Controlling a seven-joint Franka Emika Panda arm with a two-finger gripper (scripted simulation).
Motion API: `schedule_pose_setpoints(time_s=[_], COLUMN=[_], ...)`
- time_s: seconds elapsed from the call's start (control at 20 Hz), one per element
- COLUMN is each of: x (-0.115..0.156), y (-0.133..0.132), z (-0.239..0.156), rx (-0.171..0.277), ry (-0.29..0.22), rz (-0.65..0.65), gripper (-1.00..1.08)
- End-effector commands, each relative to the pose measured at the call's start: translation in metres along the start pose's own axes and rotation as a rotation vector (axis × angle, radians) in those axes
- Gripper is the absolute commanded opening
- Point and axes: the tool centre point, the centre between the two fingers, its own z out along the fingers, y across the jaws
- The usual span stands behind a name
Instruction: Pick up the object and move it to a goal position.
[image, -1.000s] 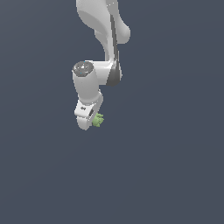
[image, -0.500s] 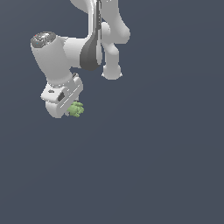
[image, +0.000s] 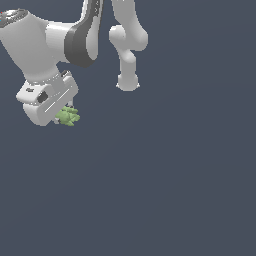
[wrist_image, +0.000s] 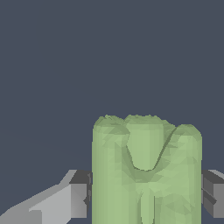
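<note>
In the exterior view the white gripper (image: 64, 113) sits at the upper left of the frame, tilted, with the light-green knobbly object (image: 68, 117) sticking out from its lower end. The wrist view shows the object (wrist_image: 146, 170) filling the gap between the two dark finger pads (wrist_image: 83, 192), which press against its two sides: the jaws are closed on it. Plain dark grey lies behind.
</note>
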Motion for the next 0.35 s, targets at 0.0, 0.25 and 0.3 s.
schedule_pose_setpoints(time_s=[0.0,0.25,0.3], x=[-0.0055,-0.0066,-0.0064], y=[0.0025,0.004,0.004], z=[-0.0057,-0.0066,-0.0064], rx=[0.001,0.001,0.001], ry=[0.0,-0.001,-0.001], rz=[-0.001,-0.001,-0.001], gripper=[-1.0,-1.0,-1.0])
